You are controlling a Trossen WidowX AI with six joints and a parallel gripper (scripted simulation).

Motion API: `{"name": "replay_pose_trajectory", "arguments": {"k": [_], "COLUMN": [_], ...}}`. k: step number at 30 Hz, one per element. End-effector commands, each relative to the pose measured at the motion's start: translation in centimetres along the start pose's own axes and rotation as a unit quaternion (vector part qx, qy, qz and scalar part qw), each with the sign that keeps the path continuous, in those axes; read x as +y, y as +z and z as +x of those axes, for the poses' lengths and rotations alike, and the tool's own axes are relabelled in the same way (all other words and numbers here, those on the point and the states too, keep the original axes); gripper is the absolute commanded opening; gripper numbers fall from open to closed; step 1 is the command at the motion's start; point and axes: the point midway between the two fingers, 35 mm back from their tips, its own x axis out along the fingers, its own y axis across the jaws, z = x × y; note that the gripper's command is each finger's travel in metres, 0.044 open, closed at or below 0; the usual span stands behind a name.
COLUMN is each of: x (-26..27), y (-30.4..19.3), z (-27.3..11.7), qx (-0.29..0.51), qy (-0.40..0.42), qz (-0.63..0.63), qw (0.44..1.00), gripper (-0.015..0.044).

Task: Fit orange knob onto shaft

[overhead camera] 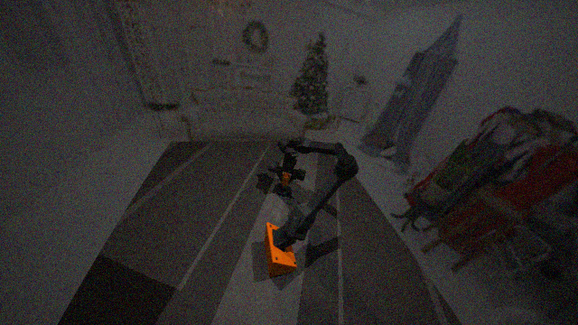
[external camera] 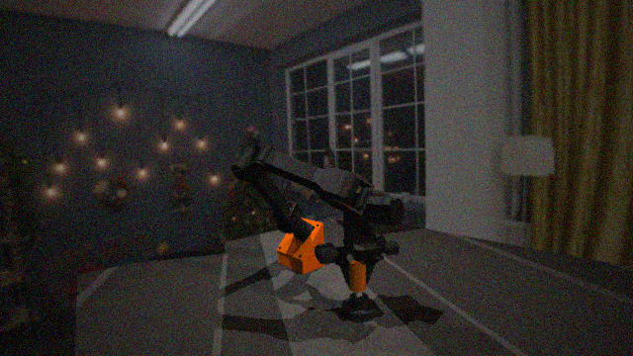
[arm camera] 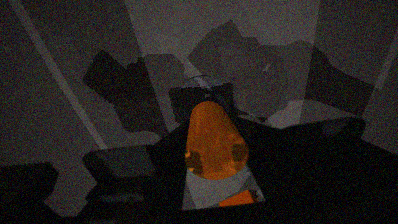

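Observation:
The orange knob [overhead camera: 285,180] [external camera: 357,278] [arm camera: 212,132] is a tall cylinder, held about upright. My gripper [overhead camera: 286,175] [external camera: 357,266] [arm camera: 208,121] is shut on it from above, with the knob's lower part sticking out below the fingers. The dark round pedestal [overhead camera: 283,190] [external camera: 364,311] [arm camera: 178,102] stands on the table right under the knob. A short bit of the silver shaft [external camera: 359,295] shows in the gap between the knob's lower end and the pedestal. The knob's hole and both flat sides are hidden, and I cannot tell whether the shaft's tip is in the hole.
The arm's orange base bracket [overhead camera: 282,261] [external camera: 313,254] stands on the striped table [overhead camera: 239,253] [external camera: 173,292], and the arm arches over from it to the knob. Dark shadows of the arm lie around the pedestal. The picture is dim and grainy.

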Motion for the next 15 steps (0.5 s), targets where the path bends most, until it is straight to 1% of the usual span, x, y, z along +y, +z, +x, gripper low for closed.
{"name": "replay_pose_trajectory", "arguments": {"k": [1, 15], "x": [0.12, 0.16], "y": [0.04, 0.35], "z": [-0.06, -0.03], "qx": [-0.003, -0.003], "qy": [0.001, 0.001], "qz": [0.009, 0.009], "qw": [1.000, 1.000], "gripper": [0.0000, 0.0000]}}
